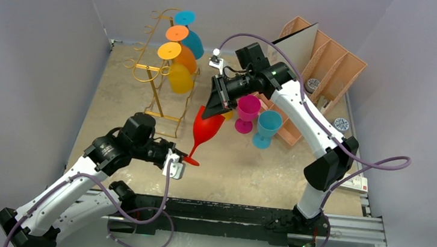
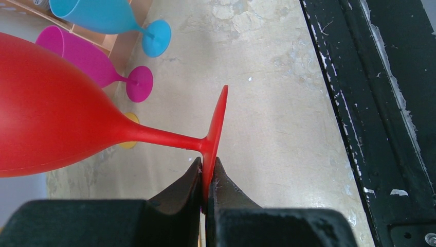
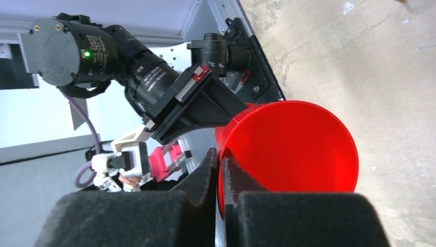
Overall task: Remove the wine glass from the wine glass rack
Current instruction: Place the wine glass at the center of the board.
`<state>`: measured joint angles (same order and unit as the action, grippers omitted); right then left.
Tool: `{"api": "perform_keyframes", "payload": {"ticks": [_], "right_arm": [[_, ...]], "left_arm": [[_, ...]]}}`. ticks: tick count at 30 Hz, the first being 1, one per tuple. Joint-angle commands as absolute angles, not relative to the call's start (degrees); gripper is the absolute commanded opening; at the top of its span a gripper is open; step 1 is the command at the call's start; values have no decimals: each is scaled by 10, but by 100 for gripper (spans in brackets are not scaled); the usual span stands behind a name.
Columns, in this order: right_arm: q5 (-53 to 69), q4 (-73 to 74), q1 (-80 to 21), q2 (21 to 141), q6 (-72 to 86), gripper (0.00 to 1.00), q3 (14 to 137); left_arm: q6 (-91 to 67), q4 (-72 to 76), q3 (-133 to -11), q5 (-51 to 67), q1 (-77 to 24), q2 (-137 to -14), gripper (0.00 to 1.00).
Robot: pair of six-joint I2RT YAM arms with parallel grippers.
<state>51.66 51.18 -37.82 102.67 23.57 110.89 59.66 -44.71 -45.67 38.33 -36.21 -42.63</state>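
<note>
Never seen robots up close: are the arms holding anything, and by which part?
One red wine glass: the left gripper pinches its foot's edge, the right gripper pinches its bowl's rim.

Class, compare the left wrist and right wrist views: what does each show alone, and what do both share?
Only the left wrist view shows the foot and stem of the red wine glass, the foot pinched in the left gripper, plus the magenta glass and blue glass. Only the right wrist view shows the glass's open mouth, its rim clamped in the right gripper, and the left arm. Both show the red bowl and the beige table.
</note>
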Motion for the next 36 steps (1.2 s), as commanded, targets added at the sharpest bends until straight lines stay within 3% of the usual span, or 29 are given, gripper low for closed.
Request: {"api": "perform_keyframes", "payload": {"ticks": [1,4,8,11,13,17,28,36], "right_arm": [[532,499,-382,990,249,0,1112],[530,493,-382,985,246,0,1105],[527,493,-382,977,241,0,1097],[522,497,-382,973,235,0,1094],[508,499,-382,967,227,0,1089],[444,495,-384,939,203,0,1056],[159,395,-436,752,127,0,807],[-97,281,-482,612,142,0,595]], "left_arm": [[595,-459,-478,388,-364,-431,0],[586,-449,-478,396,-364,-430,0],[585,-443,-480,402,-364,-433,13],[589,-453,-487,399,-364,-439,27],[590,-459,-492,398,-365,-445,53],[581,-475,-506,398,-364,-458,70],[248,-366,-491,322,-365,-442,81],[-36,-309,-512,154,-364,-449,84]]}}
